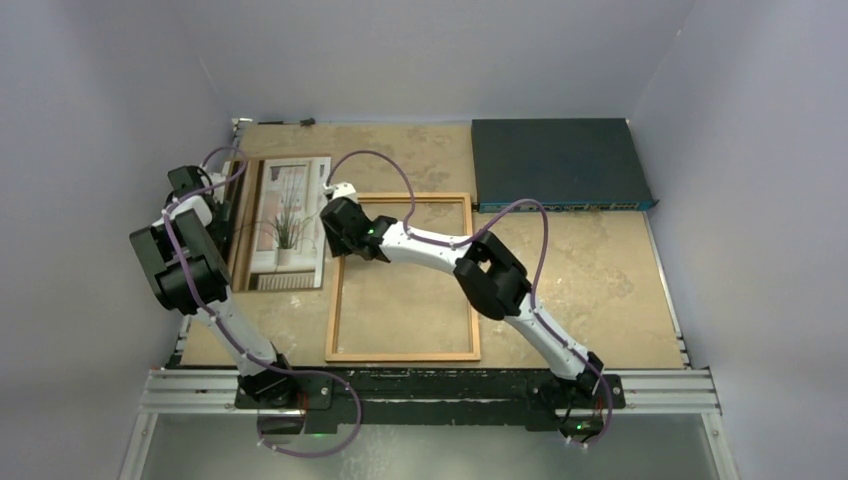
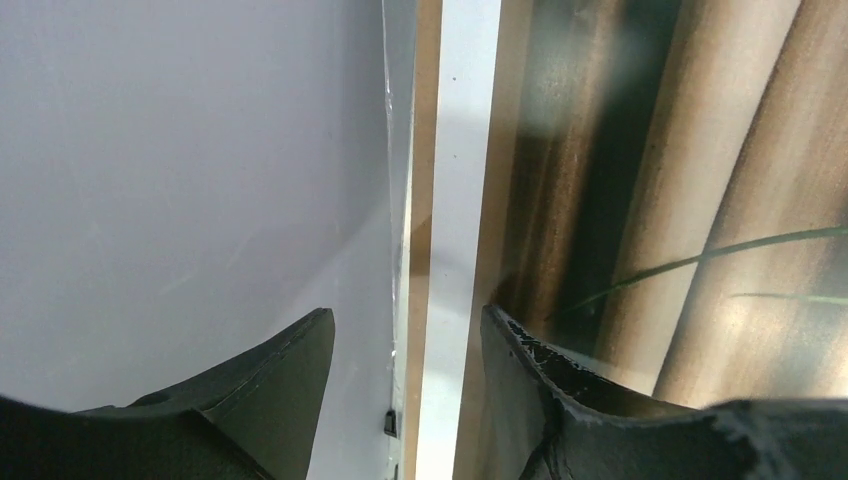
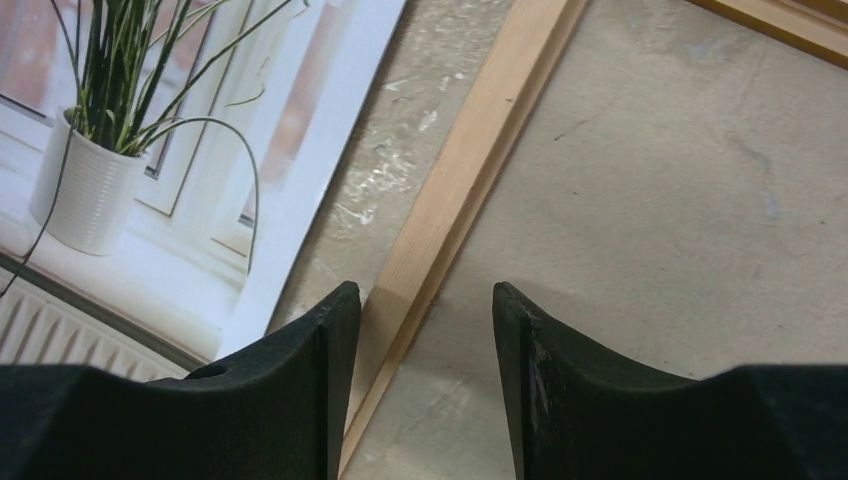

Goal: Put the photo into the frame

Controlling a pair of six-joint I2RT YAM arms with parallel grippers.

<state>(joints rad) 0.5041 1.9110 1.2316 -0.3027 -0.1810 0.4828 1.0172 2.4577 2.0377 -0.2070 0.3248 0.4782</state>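
The photo [image 1: 290, 225] lies face up at the table's left, showing a window and a potted plant. The frame [image 1: 400, 356], thin orange-brown wood, lies flat in the middle just right of it. My left gripper [image 1: 225, 215] is at the photo's left edge. In the left wrist view, that gripper [image 2: 407, 312] is open and its fingers straddle the photo's [image 2: 700, 200] white border without touching it. My right gripper [image 1: 335, 235] is at the frame's far left corner. Its wrist view shows the gripper [image 3: 425, 287] open astride the frame's left rail [image 3: 480, 150], with the photo [image 3: 150, 200] to the left.
A dark blue flat box [image 1: 560, 165] sits at the back right. A thin brown edge [image 1: 285, 157] shows under the photo's far side. The grey enclosure wall [image 2: 180, 180] stands close to my left gripper. Bare tabletop [image 1: 600, 280] lies right of the frame.
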